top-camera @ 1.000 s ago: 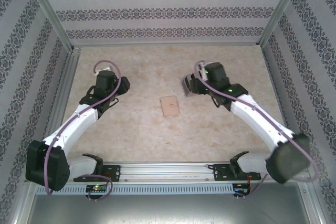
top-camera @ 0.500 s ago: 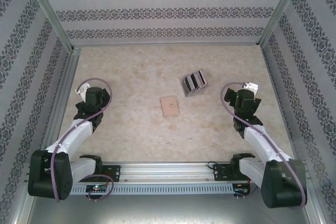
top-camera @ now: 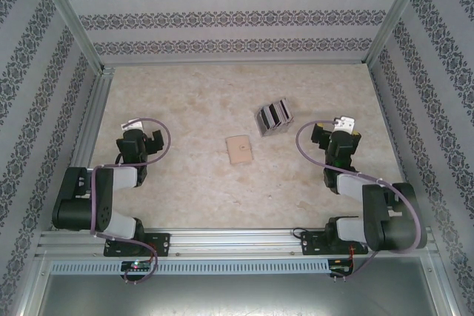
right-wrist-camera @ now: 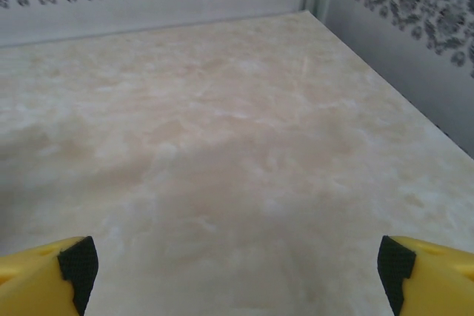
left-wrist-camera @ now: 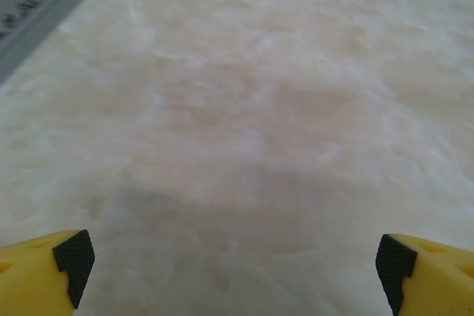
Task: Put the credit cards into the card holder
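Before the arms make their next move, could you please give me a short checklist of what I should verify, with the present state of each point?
1. Left gripper open, nothing between its fingers: ok.
2. Right gripper open, nothing between its fingers: ok.
3. Both grippers drawn near their bases, well apart from the two things: ok.
4. Tan flat piece lies alone on the table, nothing on top: ok.
5. Grey and dark bundle lies beyond it to the right, not touching it: ok.
6. Cards seated in the holder: cannot tell, too small in the top view.
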